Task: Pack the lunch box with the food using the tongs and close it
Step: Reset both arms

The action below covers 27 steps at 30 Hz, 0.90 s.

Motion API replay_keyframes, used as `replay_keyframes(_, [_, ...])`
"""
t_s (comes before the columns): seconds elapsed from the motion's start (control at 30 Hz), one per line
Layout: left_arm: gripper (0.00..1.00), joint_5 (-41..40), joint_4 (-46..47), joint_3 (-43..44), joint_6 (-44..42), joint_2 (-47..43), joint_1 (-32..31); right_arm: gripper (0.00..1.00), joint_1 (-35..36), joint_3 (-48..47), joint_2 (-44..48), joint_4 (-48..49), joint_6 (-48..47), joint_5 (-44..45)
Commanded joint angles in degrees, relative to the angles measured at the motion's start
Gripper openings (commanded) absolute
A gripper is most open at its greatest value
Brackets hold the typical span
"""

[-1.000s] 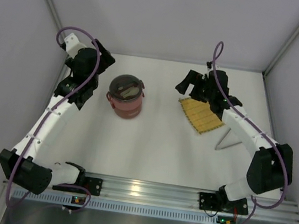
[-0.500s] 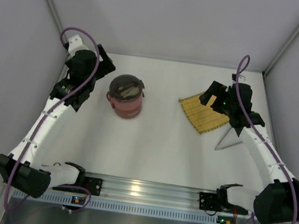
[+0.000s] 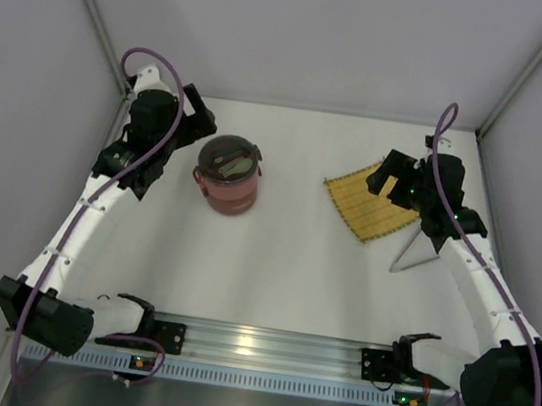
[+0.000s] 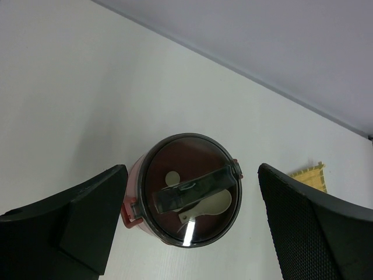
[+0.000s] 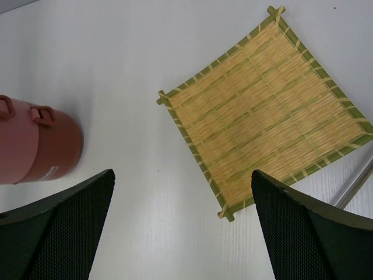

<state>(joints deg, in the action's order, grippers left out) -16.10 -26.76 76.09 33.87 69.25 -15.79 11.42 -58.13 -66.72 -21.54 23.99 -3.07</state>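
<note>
Already closed, the dark-red lunch box [image 3: 228,177] stood at about ten o'clock from the table's [image 3: 282,265] centre, its lid latched under a dark clasp, a sign that packing appeared finished. No food showed on the yellow woven mat [image 3: 369,212] at two o'clock, which lay bare. The tongs [image 3: 411,253] rested on the table just beyond the mat's near-right edge, apparently set aside. The left gripper [image 4: 186,224] hung above the box with jaws spread wide and empty; the right gripper [image 5: 180,224] hung likewise over the mat, parted and holding nothing.
</note>
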Motion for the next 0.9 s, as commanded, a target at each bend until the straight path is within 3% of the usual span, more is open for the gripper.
replay_keyframes(0.0, [0.99,3.96,1.28,0.46,-1.87,1.06,0.23,0.99,-1.31,-2.51,2.82,-1.4,-1.75,0.17])
replay_keyframes(0.6, [0.99,9.86,2.59,1.25,-3.37,3.08,0.23,0.99,-1.58,-12.53,2.03,-2.54,-2.1,-1.85])
replay_keyframes(0.87, [0.99,10.3,2.59,0.9,-3.54,3.34,0.23,0.99,-1.58,-12.18,2.03,-2.1,-2.19,-2.11])
